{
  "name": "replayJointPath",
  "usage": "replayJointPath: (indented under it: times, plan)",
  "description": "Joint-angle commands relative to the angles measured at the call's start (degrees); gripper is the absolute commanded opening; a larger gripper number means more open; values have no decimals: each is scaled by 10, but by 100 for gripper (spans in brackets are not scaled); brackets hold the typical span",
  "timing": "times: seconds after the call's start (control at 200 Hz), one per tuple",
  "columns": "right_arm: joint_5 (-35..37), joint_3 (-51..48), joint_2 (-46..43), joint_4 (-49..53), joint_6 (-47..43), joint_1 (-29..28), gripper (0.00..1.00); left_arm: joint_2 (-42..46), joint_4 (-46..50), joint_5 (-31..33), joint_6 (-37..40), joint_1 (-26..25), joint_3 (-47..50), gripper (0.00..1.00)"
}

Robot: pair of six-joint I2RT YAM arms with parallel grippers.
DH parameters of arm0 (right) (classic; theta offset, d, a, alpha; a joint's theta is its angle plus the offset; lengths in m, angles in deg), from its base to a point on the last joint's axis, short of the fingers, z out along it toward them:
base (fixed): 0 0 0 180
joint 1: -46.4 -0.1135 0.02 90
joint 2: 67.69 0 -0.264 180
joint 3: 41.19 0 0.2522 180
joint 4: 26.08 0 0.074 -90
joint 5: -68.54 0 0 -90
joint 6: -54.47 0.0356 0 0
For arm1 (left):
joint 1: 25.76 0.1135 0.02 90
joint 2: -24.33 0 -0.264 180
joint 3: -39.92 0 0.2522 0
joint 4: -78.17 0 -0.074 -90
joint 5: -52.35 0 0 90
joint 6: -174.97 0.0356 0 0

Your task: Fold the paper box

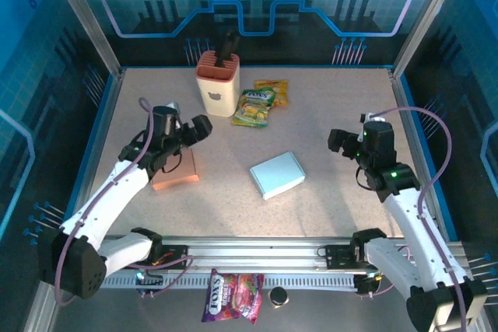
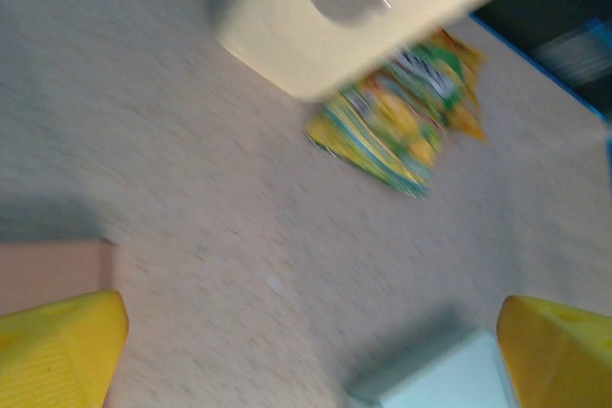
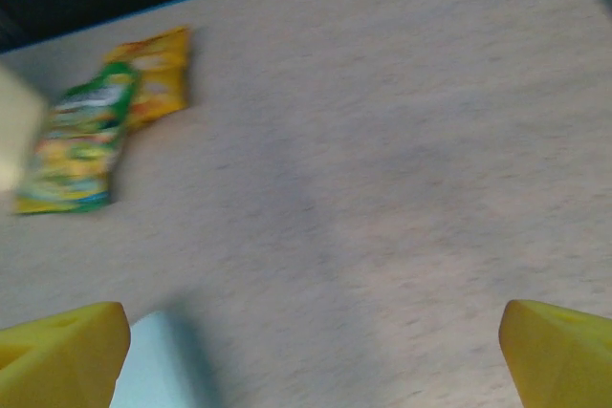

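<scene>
Table (image 1: 327, 99): left claw (image 1: 194, 136), right claw (image 1: 341, 144) hover open.

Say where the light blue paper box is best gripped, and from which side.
Probably the right-hand edge of the light blue paper box, from above with the right tool: it lies flat and thin, and that edge faces the open tool.

One paper box (image 1: 278, 175), one orange pad (image 1: 177, 177), one holder (image 1: 217, 87), three sweet packets (image 1: 254, 106) (one beyond the rail (image 1: 257, 253)).
</scene>
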Motion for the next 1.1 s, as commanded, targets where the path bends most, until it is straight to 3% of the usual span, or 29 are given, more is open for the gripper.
replayJointPath:
  times: [0.0, 0.18, 0.26, 0.39, 0.46, 0.53, 0.595, 0.77, 0.906, 1.006, 1.096]
  plan:
    - [87, -83, 20, -165, -93, 32, 100, 20, 35, 185, 41, 27, 9, 99]
    - [53, -155, 113, -326, -161, 65, 100, 20, -97, 253, 178, 73, 98, 99]
    - [33, -172, 162, -387, -185, 67, 100, -3, -140, 232, 229, 100, 115, 99]
    - [-1, -205, 227, -520, -204, 73, 100, -62, -236, 145, 295, 144, 154, 99]
    - [-34, -191, 259, -550, -208, 75, 100, -81, -317, 113, 303, 158, 188, 99]
    - [-50, -204, 290, -648, -205, 74, 100, -102, -416, 94, 303, 171, 223, 99]
    - [-69, -188, 313, -651, -184, 77, 100, -127, -476, 86, 295, 180, 238, 99]
    - [-59, -254, 408, -880, -201, 56, 100, -202, -589, 32, 288, 191, 238, 99]
    - [-24, -258, 400, -870, -198, 47, 100, -212, -614, -13, 334, 168, 247, 99]
    - [-16, -257, 400, -871, -199, 45, 100, -267, -783, -3, 368, 142, 301, 99]
    - [-5, -250, 399, -853, -198, 43, 100, -258, -745, 20, 356, 143, 291, 99]
